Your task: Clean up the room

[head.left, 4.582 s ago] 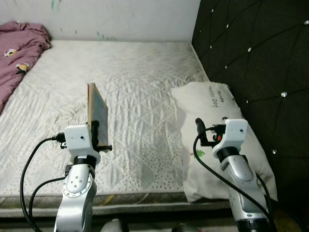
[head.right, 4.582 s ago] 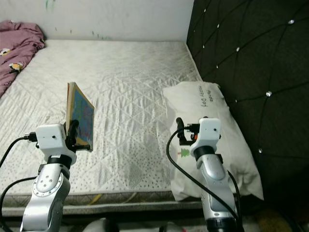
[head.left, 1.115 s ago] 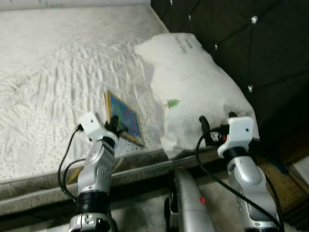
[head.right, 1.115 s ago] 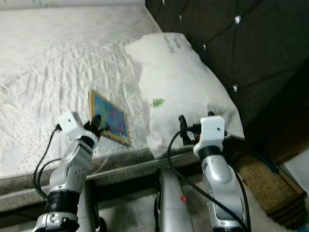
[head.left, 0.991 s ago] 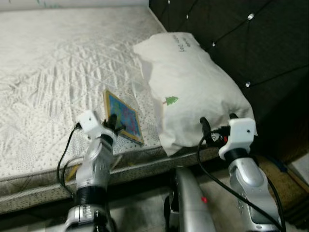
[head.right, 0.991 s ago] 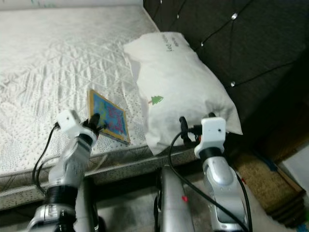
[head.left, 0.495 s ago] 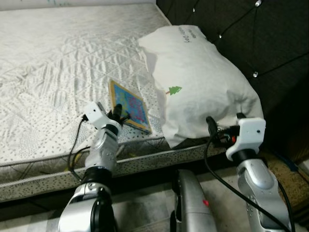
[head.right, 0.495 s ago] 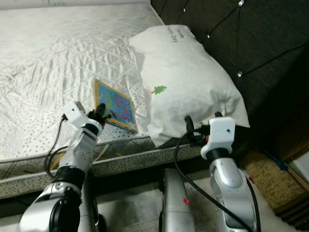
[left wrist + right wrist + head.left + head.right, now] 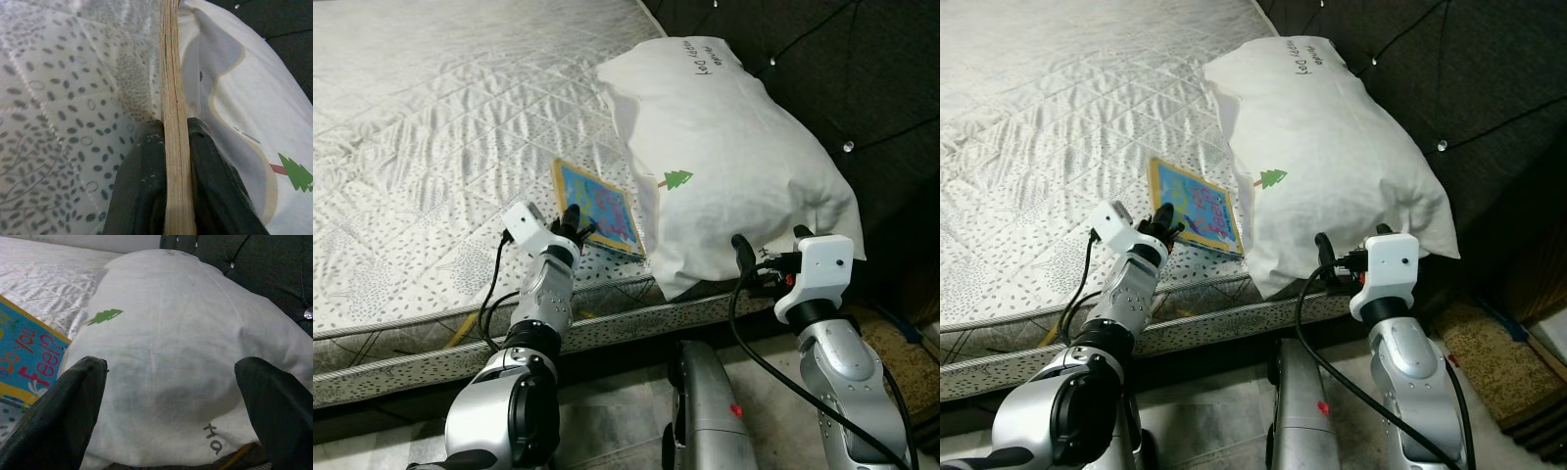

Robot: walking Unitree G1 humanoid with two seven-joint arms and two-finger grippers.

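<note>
A thin picture book (image 9: 600,208) with a blue cover and yellow border is held tilted over the white quilted mattress (image 9: 431,147), close to its near edge and beside a white pillow (image 9: 724,157). My left gripper (image 9: 573,227) is shut on the book's near edge; in the left wrist view the fingers (image 9: 142,191) pinch the book's page edge (image 9: 172,127). My right gripper (image 9: 766,262) is open with nothing in it, held in front of the pillow (image 9: 171,367) off the bed's near corner. The book's cover (image 9: 22,357) also shows in the right wrist view.
A dark tufted headboard (image 9: 803,59) stands behind the pillow on the right. The bed's side edge (image 9: 607,328) runs across just under my arms. A brown mat (image 9: 1484,343) lies on the floor at the lower right.
The camera has shifted. The book, held upright above the bed 4.6 s ago, has come down toward the mattress beside the pillow, still in my left gripper.
</note>
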